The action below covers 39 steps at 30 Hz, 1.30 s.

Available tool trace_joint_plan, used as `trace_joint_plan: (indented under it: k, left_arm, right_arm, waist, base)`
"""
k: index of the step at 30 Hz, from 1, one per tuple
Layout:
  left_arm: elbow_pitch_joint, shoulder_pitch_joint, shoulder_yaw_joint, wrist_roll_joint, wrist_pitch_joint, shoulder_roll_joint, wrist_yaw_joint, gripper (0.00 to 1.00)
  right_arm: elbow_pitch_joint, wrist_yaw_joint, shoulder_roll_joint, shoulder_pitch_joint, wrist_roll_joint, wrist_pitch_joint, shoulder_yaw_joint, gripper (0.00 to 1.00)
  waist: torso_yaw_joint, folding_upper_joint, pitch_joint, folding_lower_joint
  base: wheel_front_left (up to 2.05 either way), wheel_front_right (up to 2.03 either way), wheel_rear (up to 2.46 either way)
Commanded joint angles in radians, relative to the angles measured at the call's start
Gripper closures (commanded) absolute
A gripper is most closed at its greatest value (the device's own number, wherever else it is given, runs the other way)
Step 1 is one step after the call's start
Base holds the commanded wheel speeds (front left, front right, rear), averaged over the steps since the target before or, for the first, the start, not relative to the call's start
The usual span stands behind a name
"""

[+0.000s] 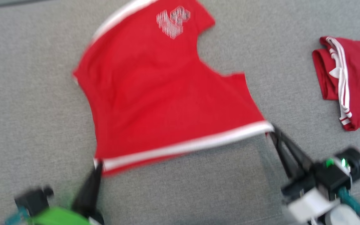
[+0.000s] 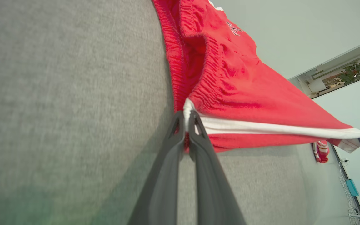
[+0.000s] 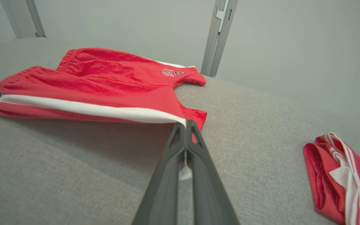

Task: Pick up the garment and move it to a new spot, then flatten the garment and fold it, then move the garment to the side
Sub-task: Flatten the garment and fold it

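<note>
I am pinching the garment (image 1: 167,93) by the 2 ends of its white-striped edge, left gripper (image 1: 98,165) and right gripper (image 1: 272,132) each clamping cloth; its body is lying ahead on the grey surface (image 1: 27,93).

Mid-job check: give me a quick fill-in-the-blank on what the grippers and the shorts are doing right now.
1. The left gripper and the right gripper are both shut on the red shorts, along the edge that bears a ____ stripe.
2. The left gripper pinches the end at the elastic ____.
3. A folded red garment lies on the grey surface on the robot's ____ side.

Missing words: white; waistband; right.
</note>
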Motion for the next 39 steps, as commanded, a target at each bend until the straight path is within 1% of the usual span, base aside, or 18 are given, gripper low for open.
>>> trace_joint_plan:
  k: [1, 2, 3, 5, 6, 8, 9, 11, 13, 14, 16, 18, 22, 25, 26, 30, 34, 39]
  left_arm:
    - [-0.028, 0.103, -0.002, -0.018, -0.008, -0.005, 0.037, 1.0]
    - [-0.06, 0.151, 0.0, -0.021, -0.012, -0.007, 0.057, 1.0]
    - [-0.135, 0.244, 0.012, -0.033, -0.019, -0.019, 0.093, 1.0]
    - [-0.202, 0.319, 0.011, -0.051, -0.017, -0.02, 0.104, 1.0]
    - [-0.233, 0.343, 0.001, -0.052, -0.005, -0.005, 0.109, 1.0]
    - [-0.293, 0.363, -0.005, -0.07, 0.02, 0.006, 0.12, 1.0]
    - [-0.322, 0.36, -0.004, -0.077, 0.032, 0.012, 0.123, 1.0]
    - [-0.363, 0.344, 0.006, -0.127, 0.055, -0.006, 0.125, 1.0]
    - [-0.403, 0.303, 0.024, -0.164, 0.088, -0.003, 0.132, 1.0]
    - [-0.423, 0.275, 0.035, -0.184, 0.104, -0.007, 0.134, 1.0]
    - [-0.456, 0.218, 0.059, -0.224, 0.128, -0.022, 0.145, 1.0]
    - [-0.464, 0.161, 0.084, -0.275, 0.149, -0.044, 0.158, 1.0]
    - [-0.435, 0.011, 0.116, -0.329, 0.197, -0.076, 0.198, 1.0]
    - [-0.38, -0.099, 0.122, -0.312, 0.224, -0.081, 0.225, 1.0]
    - [-0.355, -0.136, 0.121, -0.299, 0.227, -0.081, 0.231, 1.0]
    - [-0.26, -0.258, 0.099, -0.274, 0.247, -0.112, 0.241, 1.0]
    - [-0.17, -0.347, 0.083, -0.245, 0.251, -0.135, 0.246, 1.0]
    - [-0.085, -0.417, 0.08, -0.25, 0.251, -0.163, 0.222, 1.0]
  right_arm:
    - [-0.022, -0.002, -0.013, 0.083, -0.011, -0.004, -0.012, 1.0]
    - [-0.038, -0.002, -0.015, 0.133, -0.015, -0.004, -0.017, 1.0]
    - [-0.075, -0.002, -0.013, 0.239, -0.024, -0.004, -0.045, 1.0]
    - [-0.112, -0.002, -0.005, 0.324, -0.027, -0.004, -0.085, 1.0]
    - [-0.131, -0.002, 0.001, 0.354, -0.026, -0.004, -0.103, 1.0]
    - [-0.153, -0.002, -0.007, 0.375, -0.022, -0.004, -0.126, 1.0]
    - [-0.155, -0.002, -0.021, 0.366, -0.024, -0.004, -0.132, 1.0]
    - [-0.147, -0.002, -0.037, 0.322, -0.009, -0.004, -0.126, 1.0]
    - [-0.142, -0.002, -0.061, 0.243, 0.033, -0.004, -0.094, 1.0]
    - [-0.132, -0.002, -0.093, 0.194, 0.032, 0.005, -0.08, 1.0]
    - [-0.114, -0.002, -0.119, 0.08, 0.055, 0.025, -0.037, 1.0]
    - [-0.081, -0.001, -0.168, -0.033, 0.068, 0.056, 0.017, 1.0]
    - [-0.005, -0.002, -0.228, -0.275, 0.136, 0.119, 0.108, 1.0]
    - [0.084, -0.002, -0.259, -0.434, 0.175, 0.159, 0.178, 1.0]
    - [0.114, -0.002, -0.26, -0.484, 0.192, 0.164, 0.197, 1.0]
    - [0.24, -0.002, -0.255, -0.645, 0.234, 0.187, 0.279, 1.0]
    - [0.346, -0.002, -0.24, -0.78, 0.272, 0.179, 0.351, 1.0]
    - [0.457, -0.002, -0.223, -0.911, 0.298, 0.18, 0.421, 1.0]
  waist:
    - [0.024, 0.0, -0.151, 0.0001]
    - [0.028, 0.0, -0.162, 0.0001]
    - [0.046, 0.0, -0.177, 0.0001]
    - [0.071, 0.0, -0.186, 0.0001]
    - [0.082, 0.0, -0.187, 0.0001]
    - [0.094, 0.0, -0.178, 0.0001]
    - [0.1, 0.0, -0.17, 0.0001]
    - [0.113, 0.0, -0.147, 0.0001]
    - [0.126, 0.0, -0.103, 0.0001]
    - [0.134, 0.0, -0.07, 0.0001]
    - [0.154, 0.0, -0.007, 0.0001]
    - [0.175, 0.0, 0.033, 0.0001]
    - [0.218, 0.0, 0.106, 0.0001]
    - [0.245, 0.0, 0.138, 0.0001]
    - [0.252, 0.0, 0.145, 0.0001]
    - [0.271, 0.0, 0.163, 0.0001]
    - [0.278, 0.0, 0.172, 0.0001]
    - [0.28, 0.0, 0.183, 0.0001]
  base:
    - [0.0, 0.0, 0.0]
    - [0.0, 0.0, 0.0]
    - [0.0, 0.0, 0.0]
    - [0.0, 0.0, 0.0]
    - [0.0, 0.0, 0.0]
    - [0.0, 0.0, 0.0]
    - [0.0, 0.0, 0.0]
    - [0.0, 0.0, 0.0]
    - [0.0, 0.0, 0.0]
    - [0.0, 0.0, 0.0]
    - [0.0, 0.0, 0.0]
    - [0.0, 0.0, 0.0]
    - [0.0, 0.0, 0.0]
    - [0.0, 0.0, 0.0]
    - [0.0, 0.0, 0.0]
    - [0.0, 0.0, 0.0]
    - [0.0, 0.0, 0.0]
    - [0.0, 0.0, 0.0]
